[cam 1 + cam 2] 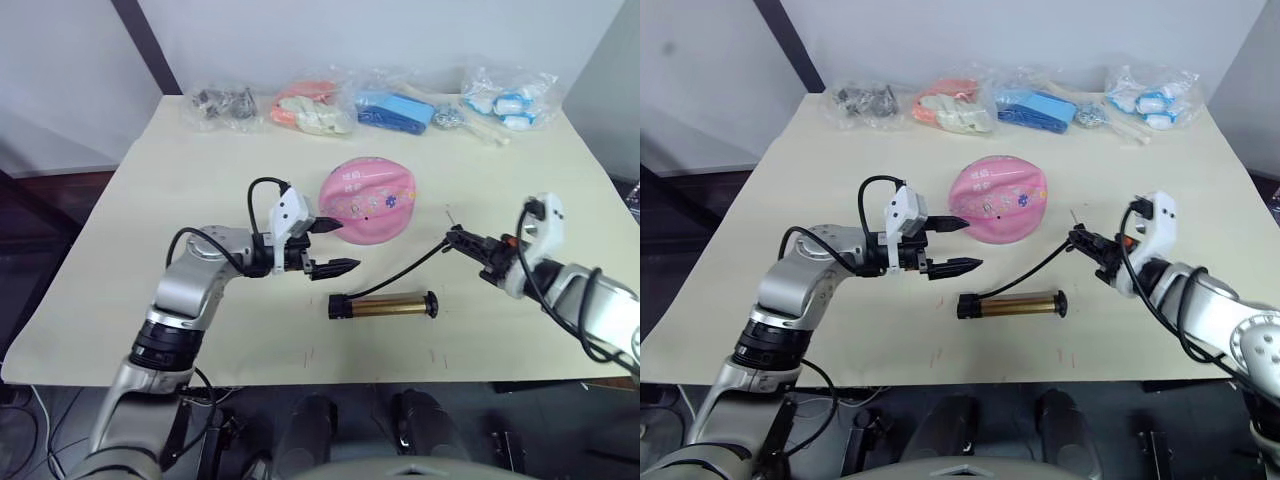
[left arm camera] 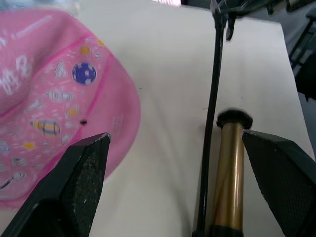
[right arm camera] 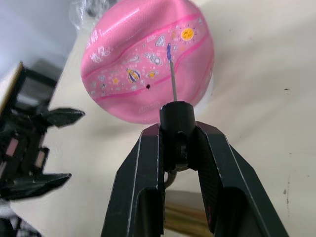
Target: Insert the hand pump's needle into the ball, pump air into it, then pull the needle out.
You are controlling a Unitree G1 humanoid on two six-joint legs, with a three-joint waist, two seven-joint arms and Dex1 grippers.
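Observation:
A sagging pink ball (image 1: pixel 368 200) with cartoon prints lies mid-table, its small dark valve hole (image 3: pixel 148 87) facing the grippers. The brass hand pump (image 1: pixel 385 305) lies flat in front of it, and its black hose (image 1: pixel 410 270) runs off to the right. My right gripper (image 1: pixel 470 245) is shut on the black fitting (image 3: pixel 176 118) at the hose tip. The needle (image 3: pixel 173 84) points at the ball and stops a short way from it. My left gripper (image 1: pixel 345 246) is open, hovering just left of the ball and above the pump's near end, holding nothing.
Several clear bags line the table's far edge: dark parts (image 1: pixel 222 105), orange-white items (image 1: pixel 312 108), blue items (image 1: pixel 395 108), blue-white items (image 1: pixel 508 98). The cream table (image 1: pixel 200 330) ends close in front of the pump.

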